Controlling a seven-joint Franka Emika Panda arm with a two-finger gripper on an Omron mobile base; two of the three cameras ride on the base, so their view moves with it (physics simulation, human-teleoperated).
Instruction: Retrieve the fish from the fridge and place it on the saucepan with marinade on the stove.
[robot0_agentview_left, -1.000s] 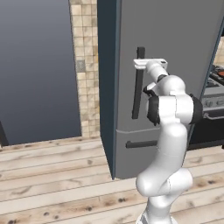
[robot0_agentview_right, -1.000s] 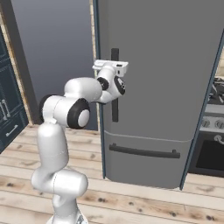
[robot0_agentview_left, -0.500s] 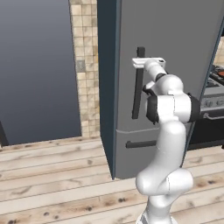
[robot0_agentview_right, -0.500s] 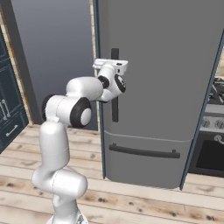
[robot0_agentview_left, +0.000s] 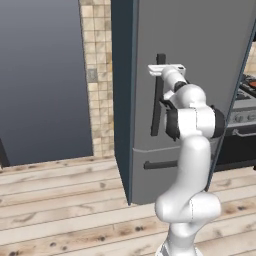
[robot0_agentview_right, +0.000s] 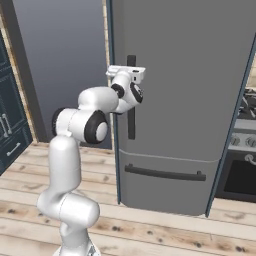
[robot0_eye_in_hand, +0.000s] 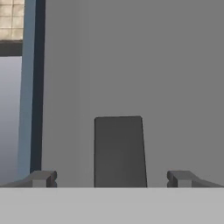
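Grey steel fills most of what the arm faces: the fridge (robot0_agentview_right: 180, 100) stands shut, its upper door flat and unbroken, with a long dark bar across the drawer (robot0_agentview_right: 165, 174) below. The gripper (robot0_eye_in_hand: 112, 178) is raised to the top end of the dark upright handle (robot0_eye_in_hand: 119, 151). Through the hand camera the jaws stand wide apart, one tip on each side of the handle, with clear door surface between each tip and the bar. They hold nothing. From the left base camera the gripper (robot0_agentview_left: 166, 70) sits level with the handle's upper end (robot0_agentview_left: 159, 95), and from the right base camera the gripper (robot0_agentview_right: 126, 73) covers that same end.

The fish is nowhere to be seen; judging by the task it must lie behind the closed door. The stove (robot0_agentview_left: 245, 107) shows at the right edge, just beside the fridge, with something orange-red on a burner that may be the saucepan, too small and cut off to be sure.

So the step in hand is the very first: getting the door open. The handle looks centred between the jaws, though how far the tips have reached past it cannot be told. The next move seems to call for easing forward until the bar sits well between the tips, closing firmly on it, then pulling along the door's swing, not straight back.
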